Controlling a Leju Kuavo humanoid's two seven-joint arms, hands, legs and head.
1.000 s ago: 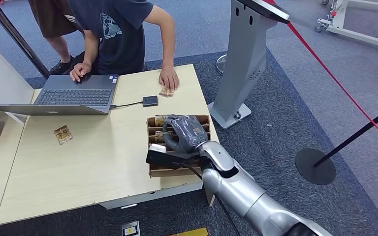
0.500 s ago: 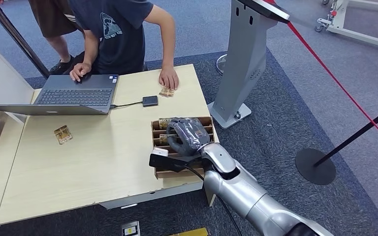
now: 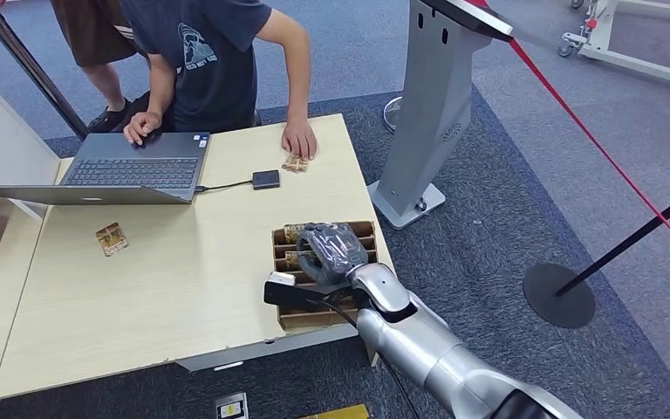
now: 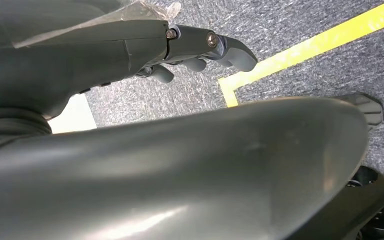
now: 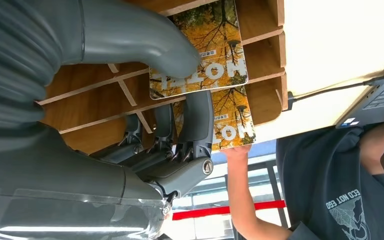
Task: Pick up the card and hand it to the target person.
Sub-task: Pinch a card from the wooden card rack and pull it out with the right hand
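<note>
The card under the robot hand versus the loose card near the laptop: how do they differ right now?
The card in the rack sits in a slot of the wooden rack, under the right robot hand, thumb on it. The loose card lies flat on the bare table, clear of any hand. Both show yellow-brown print.

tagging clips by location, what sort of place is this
Probably an office-like lobby or test hall: blue-grey carpet floor, a light wooden desk with an open grey laptop, and a red barrier rope.
</note>
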